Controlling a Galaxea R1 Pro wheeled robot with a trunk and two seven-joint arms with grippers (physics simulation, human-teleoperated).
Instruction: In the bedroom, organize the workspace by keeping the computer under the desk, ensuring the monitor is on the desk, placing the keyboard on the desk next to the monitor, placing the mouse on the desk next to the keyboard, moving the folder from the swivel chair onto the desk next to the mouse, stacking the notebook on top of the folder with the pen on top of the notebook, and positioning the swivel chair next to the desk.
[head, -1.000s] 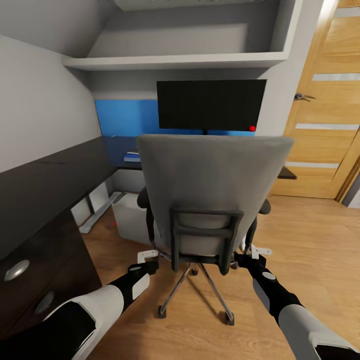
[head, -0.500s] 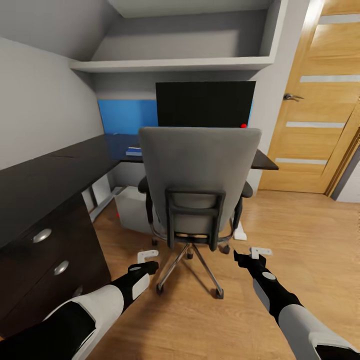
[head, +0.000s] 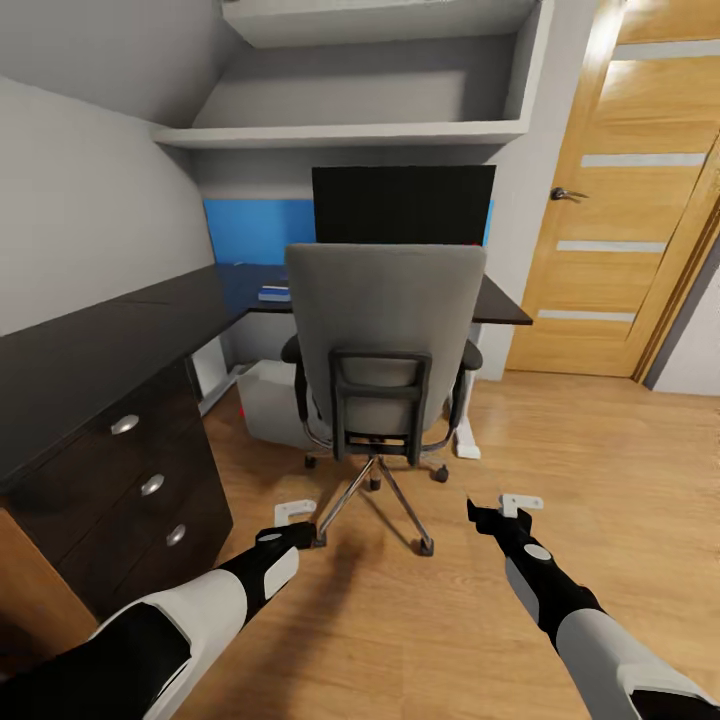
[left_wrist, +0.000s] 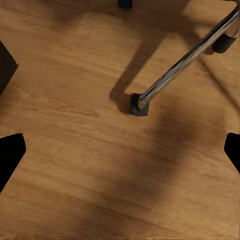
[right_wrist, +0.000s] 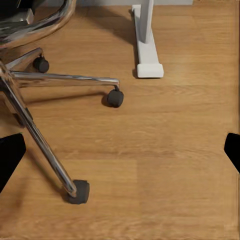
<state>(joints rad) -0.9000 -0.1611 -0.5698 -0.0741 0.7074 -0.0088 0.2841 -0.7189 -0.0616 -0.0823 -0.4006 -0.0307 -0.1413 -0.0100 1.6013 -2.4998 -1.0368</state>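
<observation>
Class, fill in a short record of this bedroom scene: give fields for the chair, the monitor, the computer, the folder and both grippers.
chair: swivel chair on wood floor, back toward camera, at the desk
monitor: monitor on desk, behind chair
computer: computer under desk
folder: blue folder on desktop
left gripper: left gripper open, empty, over floor
right gripper: right gripper open, empty, over floor

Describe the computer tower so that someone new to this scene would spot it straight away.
Start at the long black desk along the left wall and follow it to the corner below the monitor. On the floor underneath, partly hidden behind the swivel chair, stands the computer. It is the one pale boxy thing beneath the dark top, next to the desk's thin white legs.
</observation>
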